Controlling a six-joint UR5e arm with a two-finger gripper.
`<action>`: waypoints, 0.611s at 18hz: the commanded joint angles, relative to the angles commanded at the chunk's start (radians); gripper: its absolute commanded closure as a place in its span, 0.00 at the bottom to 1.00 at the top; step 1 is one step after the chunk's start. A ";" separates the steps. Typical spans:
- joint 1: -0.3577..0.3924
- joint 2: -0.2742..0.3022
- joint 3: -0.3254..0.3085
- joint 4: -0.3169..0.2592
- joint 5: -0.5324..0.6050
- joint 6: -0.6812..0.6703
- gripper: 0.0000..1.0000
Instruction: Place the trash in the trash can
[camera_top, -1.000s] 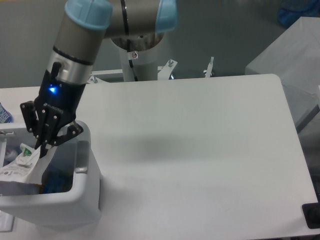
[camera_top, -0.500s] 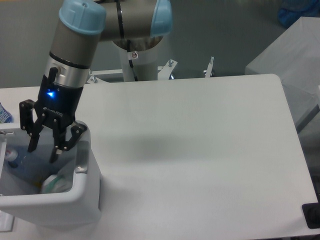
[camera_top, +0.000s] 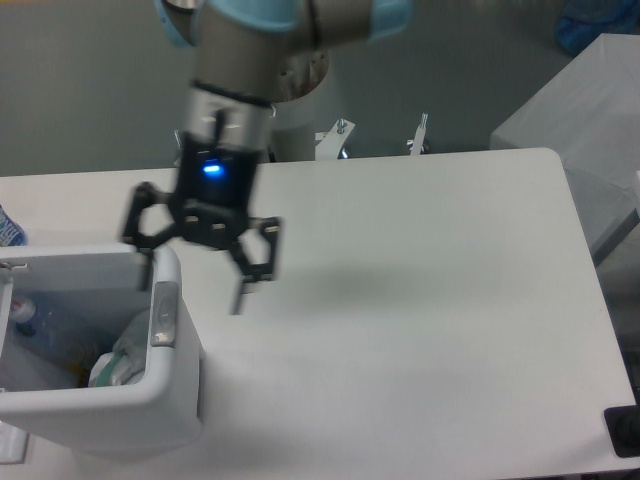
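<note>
White table (camera_top: 420, 260) stretches out bare to the right, and both pieces of trash sit inside the trash can (camera_top: 120, 405) at its left edge: the wrapper (camera_top: 120, 352) against the near wall, the bottle (camera_top: 30, 315) deeper in. The claw (camera_top: 195, 265) hangs empty, fingers spread wide, one finger (camera_top: 147, 262) right at the rim. I reckon a careless swing could clip that rim and shove or tip the bin.

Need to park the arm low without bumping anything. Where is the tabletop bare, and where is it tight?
Bare: the wide stretch of table from the open gripper rightward to the far edge, and the front strip right of the trash can. Tight: the left side, where the gripper hangs beside the can's rim, with the wrapper and bottle inside.
</note>
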 joint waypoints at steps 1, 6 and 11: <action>0.017 0.000 0.000 -0.002 0.020 0.018 0.00; 0.054 -0.003 -0.005 -0.106 0.210 0.315 0.00; 0.071 -0.002 -0.008 -0.216 0.408 0.573 0.00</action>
